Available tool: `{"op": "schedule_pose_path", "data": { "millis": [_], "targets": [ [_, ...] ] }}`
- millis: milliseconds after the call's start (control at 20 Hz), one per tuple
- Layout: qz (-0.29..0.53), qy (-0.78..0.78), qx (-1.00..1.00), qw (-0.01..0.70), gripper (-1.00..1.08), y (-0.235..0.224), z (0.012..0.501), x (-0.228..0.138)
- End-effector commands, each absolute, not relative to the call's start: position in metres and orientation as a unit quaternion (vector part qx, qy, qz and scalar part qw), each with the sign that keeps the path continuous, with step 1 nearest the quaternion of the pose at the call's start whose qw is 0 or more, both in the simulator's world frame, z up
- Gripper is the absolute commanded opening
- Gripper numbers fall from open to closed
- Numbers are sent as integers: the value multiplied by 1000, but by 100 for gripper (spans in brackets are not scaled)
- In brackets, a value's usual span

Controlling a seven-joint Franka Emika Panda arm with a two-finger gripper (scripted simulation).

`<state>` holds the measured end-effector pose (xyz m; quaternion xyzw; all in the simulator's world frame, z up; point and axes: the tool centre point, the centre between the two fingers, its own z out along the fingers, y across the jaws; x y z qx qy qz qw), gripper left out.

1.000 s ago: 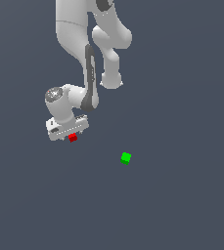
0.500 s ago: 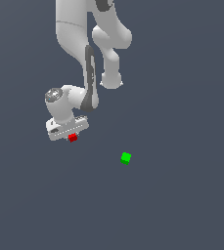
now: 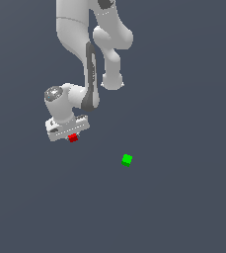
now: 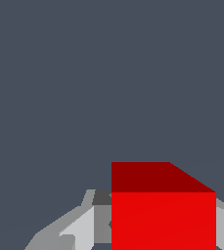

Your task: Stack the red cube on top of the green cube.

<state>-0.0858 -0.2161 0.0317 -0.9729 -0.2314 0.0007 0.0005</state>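
One small, plain bright red cube (image 4: pixel 163 215) is seen clamped between the fingers of the tool (image 3: pixel 72 137), low over the grey bench (image 3: pixel 183 207), so transport is judged next, toward the matching bright green cube (image 3: pixel 127 159) well apart on the exterior view's right.

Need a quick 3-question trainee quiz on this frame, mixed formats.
1. True or false: the red cube already sits on the green cube.
2. In the exterior view, the green cube lies toward which side of the red cube? A) left B) right
3. Fill in: the wrist view shows the ___ cube right at the gripper, with the jaws either side of it.

Key: 1 false; 2 B; 3 red.
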Motion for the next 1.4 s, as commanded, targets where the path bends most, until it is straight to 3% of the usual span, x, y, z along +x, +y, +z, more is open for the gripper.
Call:
{"op": "schedule_pose_path", "data": {
  "millis": [0, 650, 1350],
  "targets": [
    [0, -231, -973, 0, -100, -216, 42, -86],
    [0, -231, -973, 0, -100, -216, 115, -86],
    [0, -232, -973, 0, -100, -190, 113, -75]
  ]
}}
